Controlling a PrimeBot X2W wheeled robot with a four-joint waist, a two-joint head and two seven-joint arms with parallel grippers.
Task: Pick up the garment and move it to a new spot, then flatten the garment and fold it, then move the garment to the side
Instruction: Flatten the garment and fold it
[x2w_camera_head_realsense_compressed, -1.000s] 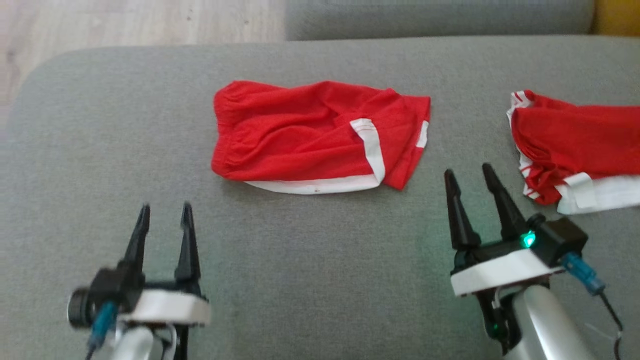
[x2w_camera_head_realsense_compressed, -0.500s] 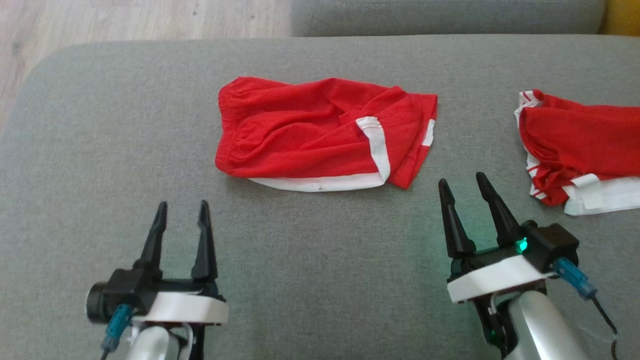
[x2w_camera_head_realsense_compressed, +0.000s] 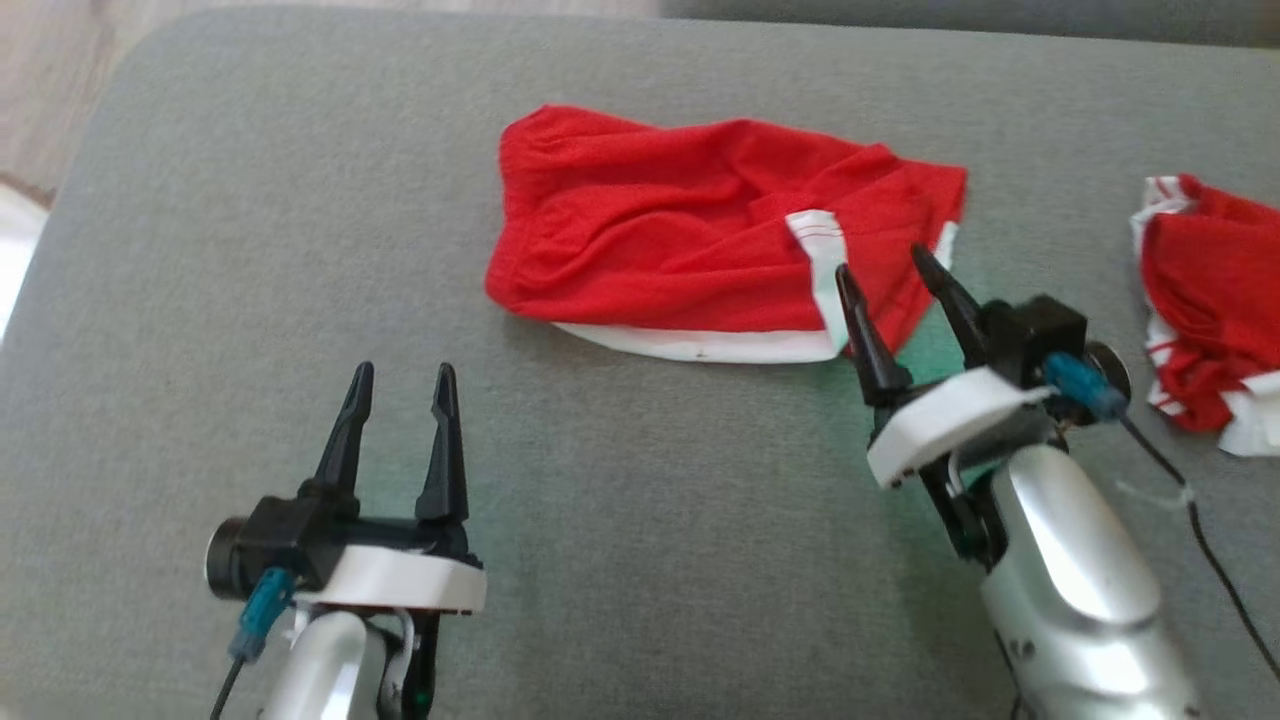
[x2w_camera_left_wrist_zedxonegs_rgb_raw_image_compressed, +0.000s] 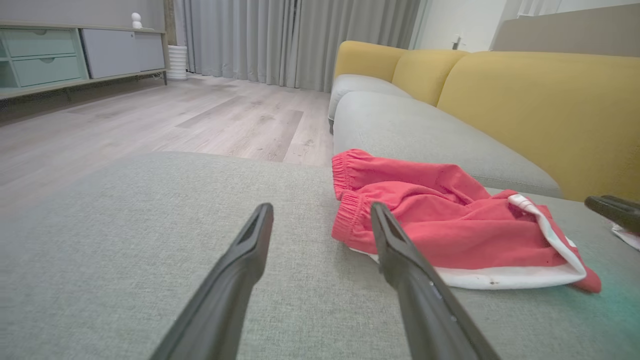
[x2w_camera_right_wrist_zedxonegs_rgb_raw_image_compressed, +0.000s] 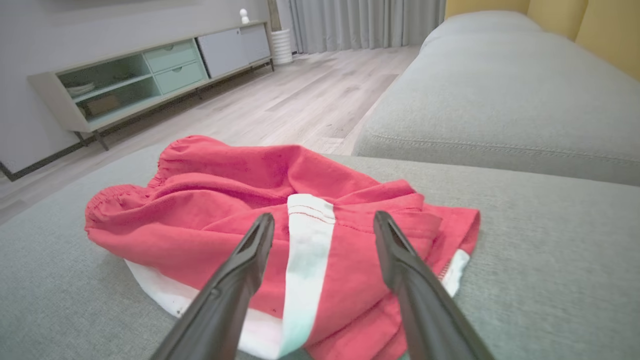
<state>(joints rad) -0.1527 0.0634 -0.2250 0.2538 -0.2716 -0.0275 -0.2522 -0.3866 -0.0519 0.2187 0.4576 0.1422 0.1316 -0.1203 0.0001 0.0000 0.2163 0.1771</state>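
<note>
As seen from the head, broad grey sofa cushion (x2w_camera_head_realsense_compressed: 250, 250) beneath both arms and all the cloth. Lying on it, not yet lifted: crumpled red garment (x2w_camera_head_realsense_compressed: 680, 230) with white trim, long axis crosswise to the fingers of the right gripper (x2w_camera_head_realsense_compressed: 880, 260). Elastic waistband end off to that gripper's left; white-striped leg hem (x2w_camera_right_wrist_zedxonegs_rgb_raw_image_compressed: 307, 235) directly ahead of and under its tips. Right gripper fully parted, empty, straddling the stripe in the right wrist view; touching cloth or just above, impossible to tell. Left gripper (x2w_camera_head_realsense_compressed: 405, 368) likewise parted and empty, well short of the garment, waistband ahead and to its right. Judged nearer for the pick-up: right arm. Off to the right gripper's right, apart from the first, second red-and-white garment (x2w_camera_head_realsense_compressed: 1210, 300). Far ahead of the right gripper, low cabinet (x2w_camera_right_wrist_zedxonegs_rgb_raw_image_compressed: 125, 85) with drawers and open shelves, contents too small to name.
</note>
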